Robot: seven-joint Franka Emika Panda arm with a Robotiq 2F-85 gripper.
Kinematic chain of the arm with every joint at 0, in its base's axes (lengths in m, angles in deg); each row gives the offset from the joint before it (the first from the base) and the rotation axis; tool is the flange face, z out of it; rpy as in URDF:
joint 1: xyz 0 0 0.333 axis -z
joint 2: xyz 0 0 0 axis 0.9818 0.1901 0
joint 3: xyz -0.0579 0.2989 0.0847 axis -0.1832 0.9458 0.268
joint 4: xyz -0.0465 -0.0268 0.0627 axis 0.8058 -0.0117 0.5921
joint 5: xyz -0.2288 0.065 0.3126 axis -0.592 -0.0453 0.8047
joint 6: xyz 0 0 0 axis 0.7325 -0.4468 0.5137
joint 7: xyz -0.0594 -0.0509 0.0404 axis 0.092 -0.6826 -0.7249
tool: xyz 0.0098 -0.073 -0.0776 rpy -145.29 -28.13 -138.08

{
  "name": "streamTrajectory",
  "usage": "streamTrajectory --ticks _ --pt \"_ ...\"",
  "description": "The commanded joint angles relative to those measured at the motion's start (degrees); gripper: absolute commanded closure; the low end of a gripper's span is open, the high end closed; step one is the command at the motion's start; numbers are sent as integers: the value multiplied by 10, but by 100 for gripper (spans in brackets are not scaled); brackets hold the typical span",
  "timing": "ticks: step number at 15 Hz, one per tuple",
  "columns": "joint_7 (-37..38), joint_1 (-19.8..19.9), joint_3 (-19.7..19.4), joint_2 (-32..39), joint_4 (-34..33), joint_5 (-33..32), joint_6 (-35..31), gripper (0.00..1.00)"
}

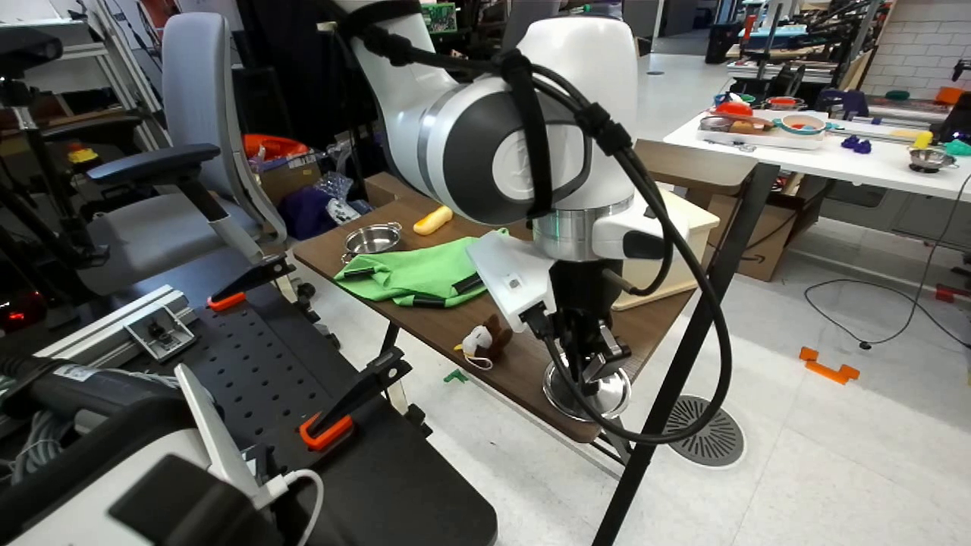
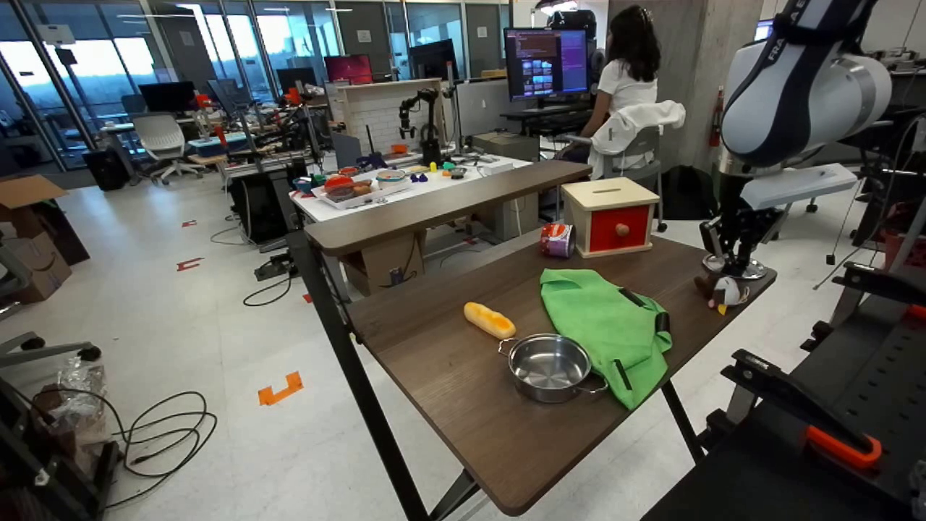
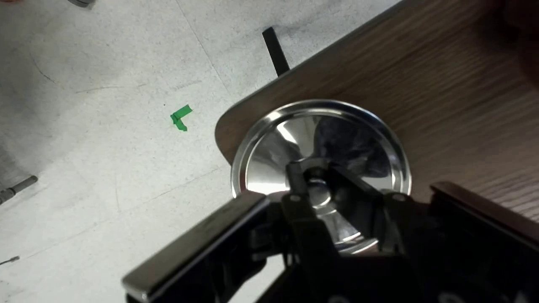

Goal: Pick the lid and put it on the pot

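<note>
The shiny round lid [image 3: 271,168] lies at a rounded corner of the brown table. It also shows in both exterior views [image 1: 616,398] [image 2: 756,270]. My gripper [image 3: 313,168] points down over it, with its fingers close on both sides of the centre knob [image 3: 320,193]. The fingers appear shut on the knob; the gripper shows in both exterior views too [image 1: 590,375] [image 2: 732,266]. Whether the lid is lifted off the table is hard to tell. The steel pot [image 2: 548,367] stands open and upright at the table's far end from my gripper, also seen in an exterior view [image 1: 373,240].
A green cloth [image 2: 604,322] lies between the pot and the gripper. A yellow bread toy [image 2: 490,320] is beside the pot. A bird plush [image 1: 485,340] is close to the lid. A red-and-tan box [image 2: 611,217] and a can [image 2: 557,240] stand along one edge.
</note>
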Motion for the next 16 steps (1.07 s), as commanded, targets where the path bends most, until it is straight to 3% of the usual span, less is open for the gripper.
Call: streamTrajectory --ticks 1,3,10,16 --pt "-41 18 19 -33 13 18 6 94" --pt "-55 27 28 -52 15 22 15 94" --pt "-156 84 125 -134 19 80 68 94" --pt "-210 41 208 -171 67 117 73 94"
